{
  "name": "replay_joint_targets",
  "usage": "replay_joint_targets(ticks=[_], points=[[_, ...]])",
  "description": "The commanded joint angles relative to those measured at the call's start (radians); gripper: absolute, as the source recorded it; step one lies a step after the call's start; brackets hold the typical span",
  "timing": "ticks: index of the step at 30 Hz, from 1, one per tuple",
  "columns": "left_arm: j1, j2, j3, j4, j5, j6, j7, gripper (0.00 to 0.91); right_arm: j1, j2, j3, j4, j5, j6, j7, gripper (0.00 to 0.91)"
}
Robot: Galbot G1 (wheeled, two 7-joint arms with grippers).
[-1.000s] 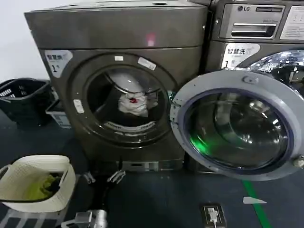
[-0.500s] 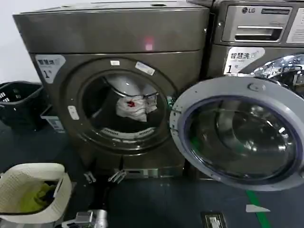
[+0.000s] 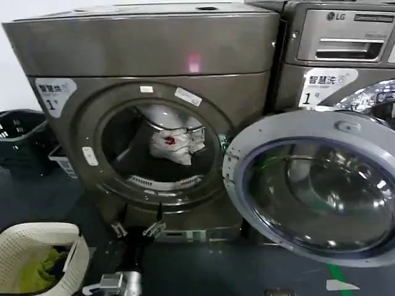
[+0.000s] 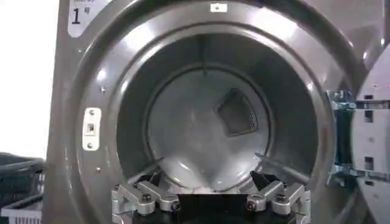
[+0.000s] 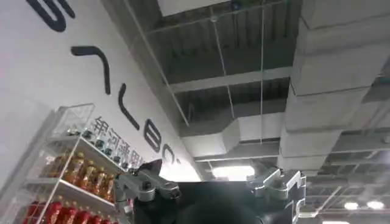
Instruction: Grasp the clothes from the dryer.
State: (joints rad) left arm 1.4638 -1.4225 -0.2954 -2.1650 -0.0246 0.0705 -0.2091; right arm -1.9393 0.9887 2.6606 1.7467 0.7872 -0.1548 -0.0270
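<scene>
Where "1" marks the dryer (image 3: 154, 55), clothes (image 3: 176, 143) lie.

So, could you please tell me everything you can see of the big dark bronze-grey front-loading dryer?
The big dark bronze-grey metal dryer stands on the dark floor beside a lighter grey LG machine. Its round porthole is open, the glass door swung out to the robot's right on its hinge. A white "1" sticker and a small red-pink light mark its front. Inside the smooth grey drum lies the small white wrinkly bundle of clothes with a red mark. The left gripper hangs open low before the opening, touching nothing.
</scene>
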Motion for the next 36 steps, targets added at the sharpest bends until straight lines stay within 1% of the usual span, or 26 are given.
replay_joint_targets(ticks=[1, 36], points=[[0.0, -0.004, 0.001, 0.002, 0.0, 0.0, 0.001, 0.907, -0.003, 0.001, 0.005, -0.002, 0.0, 0.0, 0.0, 0.907], [0.0, -0.003, 0.002, 0.0, -0.007, -0.001, 0.0, 0.907, -0.006, 0.008, 0.008, 0.001, 0.0, 0.007, -0.005, 0.907]])
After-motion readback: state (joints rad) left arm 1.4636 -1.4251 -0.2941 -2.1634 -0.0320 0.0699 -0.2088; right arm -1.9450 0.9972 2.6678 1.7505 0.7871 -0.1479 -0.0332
